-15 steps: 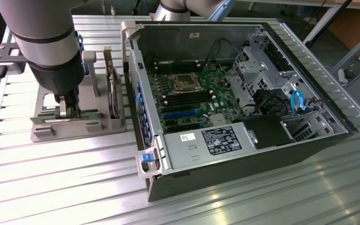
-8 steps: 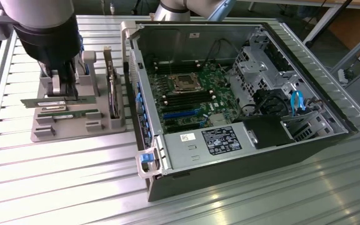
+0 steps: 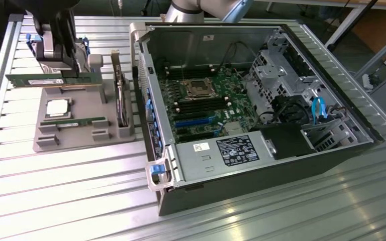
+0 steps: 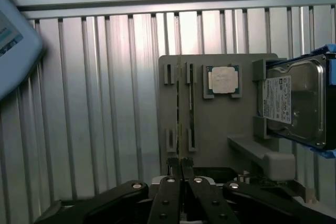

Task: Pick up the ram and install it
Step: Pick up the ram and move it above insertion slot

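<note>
Over ribbed metal table (image 3: 66, 175), green ram (image 3: 32, 80) (long, thin, level) pinched in gripper (image 3: 64, 70).

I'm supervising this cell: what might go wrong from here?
The gripper, shut on the ram near its middle, leaves both long ends free, so it might tilt or slip. Carried toward the open case, the stick may clip the upright expansion card or that case's wall.
</note>
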You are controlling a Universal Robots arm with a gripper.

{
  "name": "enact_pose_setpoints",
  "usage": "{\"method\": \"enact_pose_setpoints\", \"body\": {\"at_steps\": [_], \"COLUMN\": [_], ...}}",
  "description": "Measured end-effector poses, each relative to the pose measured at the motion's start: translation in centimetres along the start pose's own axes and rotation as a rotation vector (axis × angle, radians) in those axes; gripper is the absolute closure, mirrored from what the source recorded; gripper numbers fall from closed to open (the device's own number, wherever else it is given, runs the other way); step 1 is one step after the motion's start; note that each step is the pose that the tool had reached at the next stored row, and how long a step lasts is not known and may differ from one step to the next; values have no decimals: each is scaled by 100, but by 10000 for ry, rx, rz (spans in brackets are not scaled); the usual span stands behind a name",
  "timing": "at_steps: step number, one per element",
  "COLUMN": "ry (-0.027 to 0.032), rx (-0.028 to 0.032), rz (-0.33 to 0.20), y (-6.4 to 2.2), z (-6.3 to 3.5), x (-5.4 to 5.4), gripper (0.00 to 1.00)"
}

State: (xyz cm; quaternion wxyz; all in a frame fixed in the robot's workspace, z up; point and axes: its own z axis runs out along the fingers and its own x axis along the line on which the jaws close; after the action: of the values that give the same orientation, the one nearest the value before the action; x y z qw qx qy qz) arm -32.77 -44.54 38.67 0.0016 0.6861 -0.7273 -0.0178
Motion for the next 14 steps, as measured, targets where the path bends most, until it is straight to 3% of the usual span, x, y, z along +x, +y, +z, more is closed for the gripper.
{"method": "enact_pose_setpoints", "body": {"at_steps": [3, 6, 7, 11, 12, 14], "ry": [0, 2, 0, -1, 0, -1], "rx": [-1, -1, 1, 1, -1, -1], "rz": [1, -2, 1, 1, 0, 0], "y": [-11, -22, -69, -396, -526, -697], "z": [-130, -132, -132, -140, -144, -148], "x": [-4, -4, -7, -27, -34, -44], "gripper": [89, 89, 89, 89, 89, 89]}}
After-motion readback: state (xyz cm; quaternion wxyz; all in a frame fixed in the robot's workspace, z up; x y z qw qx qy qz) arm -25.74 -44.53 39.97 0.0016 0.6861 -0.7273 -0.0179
